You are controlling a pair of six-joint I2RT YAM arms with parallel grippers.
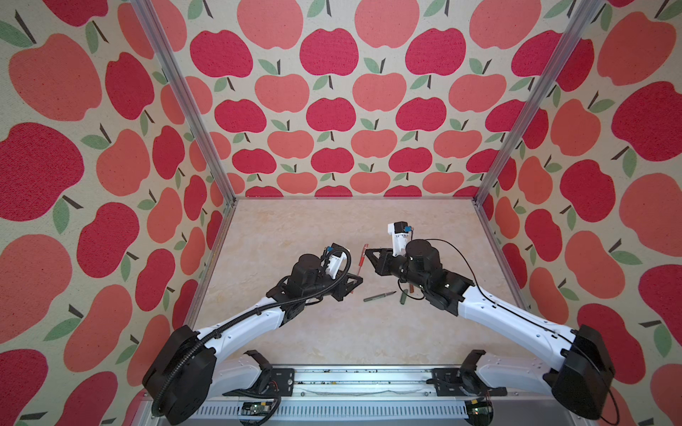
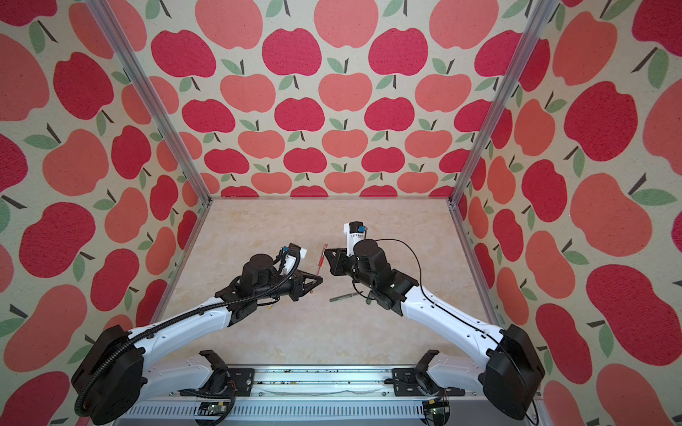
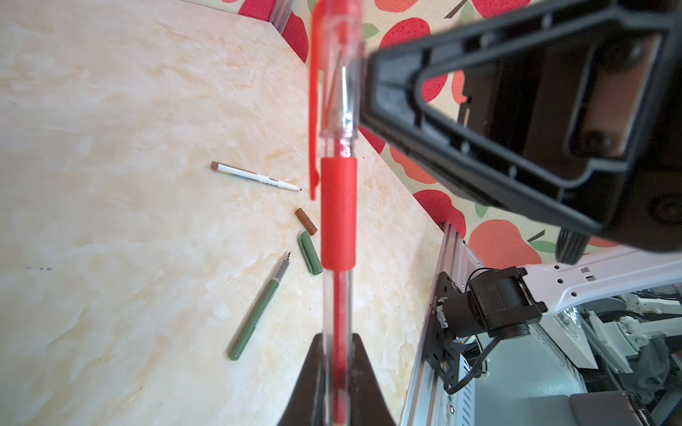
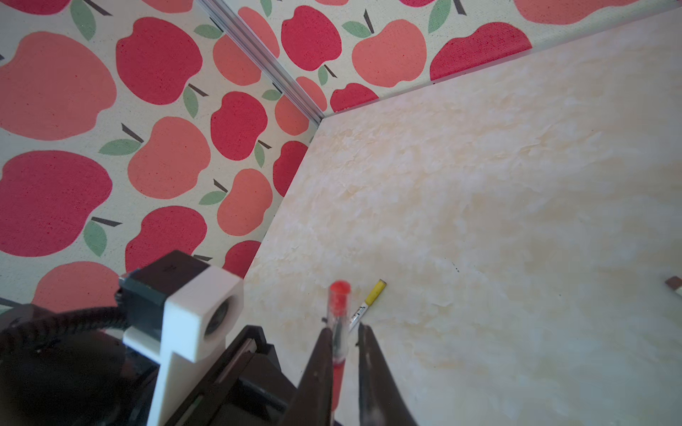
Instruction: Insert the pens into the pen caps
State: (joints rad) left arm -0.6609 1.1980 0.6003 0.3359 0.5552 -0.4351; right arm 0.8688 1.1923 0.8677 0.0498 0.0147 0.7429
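— As one reads outward from the near rail [image 1: 332, 383], what comes first on the bench [image 1: 295, 332]?

— Dark green pen [image 1: 380, 296]: flat and uncapped, its tip pointing at the dark green cap [image 1: 403, 297], which is just beside it but not touching. Brown cap [image 3: 306, 221]: just beside the green cap's other end. White pen with a brown end [image 3: 254, 176]: near the brown cap, with its bare dark tip turned toward it and touching neither cap.

— And next, the left hand?

— Left hand [image 1: 355, 284]: raised off the bench a little beyond the green pen, its fingers closed tight on the clear lower barrel of the red pen [image 3: 337, 221]. The pen is clear of the bench and runs from this hand toward the other. The red cap [image 3: 343, 73] sits over its far end, with the clip lying alongside the red grip sleeve.

— The right hand, then?

— Right hand [image 4: 343, 330]: at the capped end of the red pen, with its fingers slightly parted. The cap stands between them against one finger, and a narrow gap shows at the other.

— Anything beneath them?

— White pen with a yellow end [image 4: 369, 302]: flat on the bench, seen just past the right hand's fingertips in the right wrist view. I cannot tell whether the yellow part is a cap.

— Farthest?

— Apple-print wall [image 1: 332, 110], closing the bench at the back.
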